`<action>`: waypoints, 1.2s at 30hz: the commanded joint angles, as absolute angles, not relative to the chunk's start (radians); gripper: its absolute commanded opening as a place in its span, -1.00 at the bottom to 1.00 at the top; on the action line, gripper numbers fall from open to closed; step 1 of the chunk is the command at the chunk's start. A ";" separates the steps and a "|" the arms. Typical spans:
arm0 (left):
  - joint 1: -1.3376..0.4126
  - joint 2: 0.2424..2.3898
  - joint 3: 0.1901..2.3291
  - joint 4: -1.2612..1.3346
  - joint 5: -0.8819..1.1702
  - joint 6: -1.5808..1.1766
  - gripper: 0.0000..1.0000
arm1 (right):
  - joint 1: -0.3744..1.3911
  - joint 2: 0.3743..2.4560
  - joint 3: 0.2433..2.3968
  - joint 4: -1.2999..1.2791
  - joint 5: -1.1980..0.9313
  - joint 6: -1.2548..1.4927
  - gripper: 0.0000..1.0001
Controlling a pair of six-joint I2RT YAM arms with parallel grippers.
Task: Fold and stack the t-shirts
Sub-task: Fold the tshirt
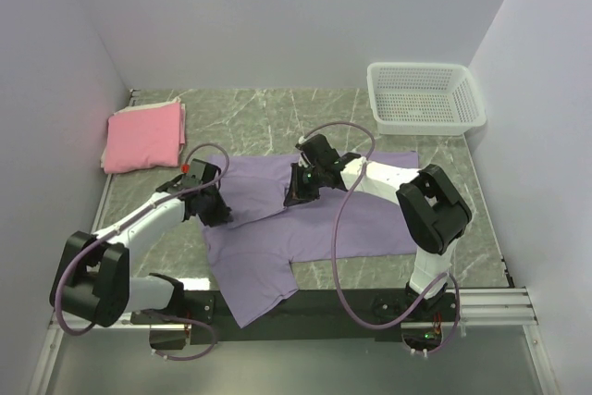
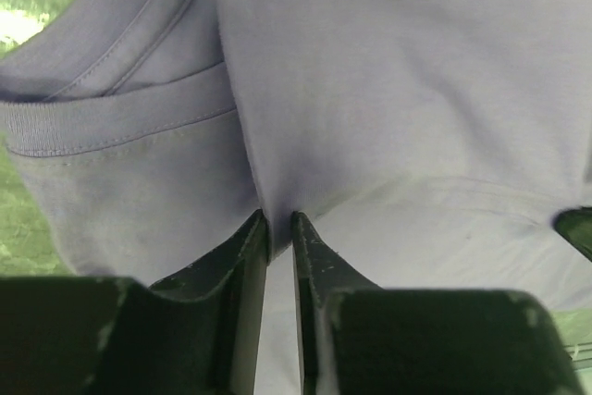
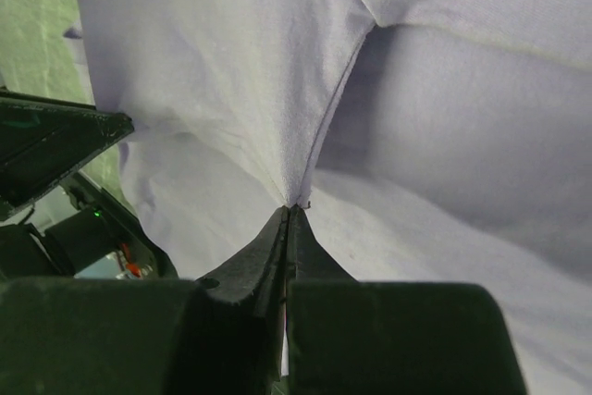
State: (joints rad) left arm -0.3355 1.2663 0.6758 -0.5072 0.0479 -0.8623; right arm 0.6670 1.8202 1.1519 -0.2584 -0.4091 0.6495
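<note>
While the lavender t-shirt (image 1: 277, 247) lies spread out, its far sleeve already folded in, across the middle of the table (image 1: 277, 113), both arms are down on its upper half. The left gripper (image 2: 280, 224) has its fingers drawn close, nipping a ridge of cloth just beside the collar. The right gripper (image 3: 289, 215) has its fingers pressed together on a seam fold further right. This looks like the first fold being laid down. Next, I'd say, both pinches need to let go of the sleeve and move off to the shirt's far edge. Further out, the pink t-shirt (image 1: 143, 136) sits already folded at the far left, well apart. Over at the far right stands the white mesh basket (image 1: 425, 67), with nothing visible inside it.
</note>
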 commanded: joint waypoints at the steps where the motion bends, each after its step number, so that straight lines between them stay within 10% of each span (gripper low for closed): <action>1: -0.339 1.295 0.689 -0.535 0.057 -0.873 -0.57 | 0.663 1.781 1.201 -0.322 -0.400 0.603 -1.00; 9: -0.339 1.301 0.675 -0.574 0.003 -0.900 -0.56 | 0.663 1.809 1.189 -0.348 -0.385 0.565 -0.35; 18: -0.334 1.252 0.848 -0.660 -0.204 -0.862 0.59 | 0.443 1.655 1.154 -0.445 -0.074 0.469 0.08; 36: -0.213 1.851 1.263 -0.535 -0.216 -0.779 -0.22 | -0.185 1.709 1.005 -0.290 -0.100 0.583 0.04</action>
